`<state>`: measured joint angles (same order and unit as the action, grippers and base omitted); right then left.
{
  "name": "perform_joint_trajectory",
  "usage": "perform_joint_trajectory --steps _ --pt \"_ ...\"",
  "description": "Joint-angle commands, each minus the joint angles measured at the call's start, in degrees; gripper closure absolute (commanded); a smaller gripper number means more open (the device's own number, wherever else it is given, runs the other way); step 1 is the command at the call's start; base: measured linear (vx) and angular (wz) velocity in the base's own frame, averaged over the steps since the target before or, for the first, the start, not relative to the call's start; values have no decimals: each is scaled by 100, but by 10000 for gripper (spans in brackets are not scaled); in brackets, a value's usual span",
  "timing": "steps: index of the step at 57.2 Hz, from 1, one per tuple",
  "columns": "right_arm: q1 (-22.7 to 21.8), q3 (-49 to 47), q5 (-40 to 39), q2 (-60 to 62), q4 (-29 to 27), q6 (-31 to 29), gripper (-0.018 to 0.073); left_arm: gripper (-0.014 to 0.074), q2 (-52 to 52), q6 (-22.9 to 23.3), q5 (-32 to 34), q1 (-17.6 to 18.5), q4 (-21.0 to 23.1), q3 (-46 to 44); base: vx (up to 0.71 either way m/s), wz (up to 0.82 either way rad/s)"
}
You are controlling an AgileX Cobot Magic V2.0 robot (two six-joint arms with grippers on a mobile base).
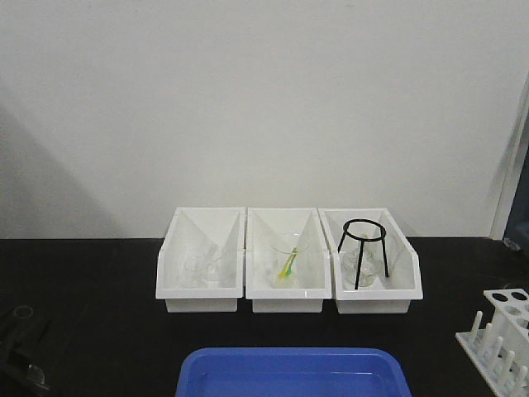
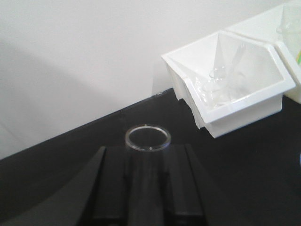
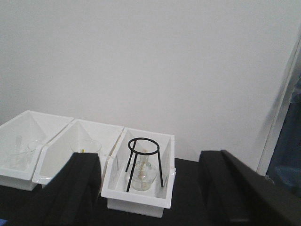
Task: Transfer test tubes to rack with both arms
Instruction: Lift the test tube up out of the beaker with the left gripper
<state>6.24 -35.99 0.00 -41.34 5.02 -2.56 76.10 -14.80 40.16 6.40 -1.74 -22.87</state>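
Observation:
A clear test tube, its round open rim (image 2: 147, 137) facing the camera, sits between the black fingers of my left gripper (image 2: 147, 155), which is shut on it. In the front view that gripper (image 1: 21, 351) is low at the table's left edge, with the tube's rim (image 1: 22, 312) poking above it. The white rack (image 1: 502, 335) with round holes and upright pegs stands at the far right front. My right gripper (image 3: 153, 193) is open wide with nothing between its fingers (image 3: 75, 188), facing the right bin. It does not show in the front view.
Three white sloped bins (image 1: 202, 295) line the back of the black table. The left one holds clear glassware (image 2: 218, 82), the middle a beaker with a green-yellow stick (image 1: 288, 263), the right a black tripod ring (image 3: 143, 141) over a glass flask. A blue tray (image 1: 289, 372) lies at the front centre.

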Motion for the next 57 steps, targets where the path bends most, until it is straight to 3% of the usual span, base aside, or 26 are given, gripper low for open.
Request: perform_joint_trajectory --steps 1,16,25,37,49,57 --pt "21 -211 -479 -1 65 -48 68 617 -502 131 144 38 33 -126 0 0" --pt "21 -211 -479 -1 65 -48 68 617 -1448 874 -637 38 33 -139 0 0" --pt "21 -211 -479 -1 65 -48 68 617 -1789 1250 -1789 44 27 -594 0 0" --pt "21 -211 -479 -1 65 -48 68 617 -1851 1261 -3144 44 27 -1462 0 0" --pt "21 -211 -479 -1 65 -48 68 617 -1851 1327 -3391 117 43 -1927 0 0" --pt "21 -211 -479 -1 65 -48 68 617 -1832 1389 -3334 508 31 -2010 0 0"
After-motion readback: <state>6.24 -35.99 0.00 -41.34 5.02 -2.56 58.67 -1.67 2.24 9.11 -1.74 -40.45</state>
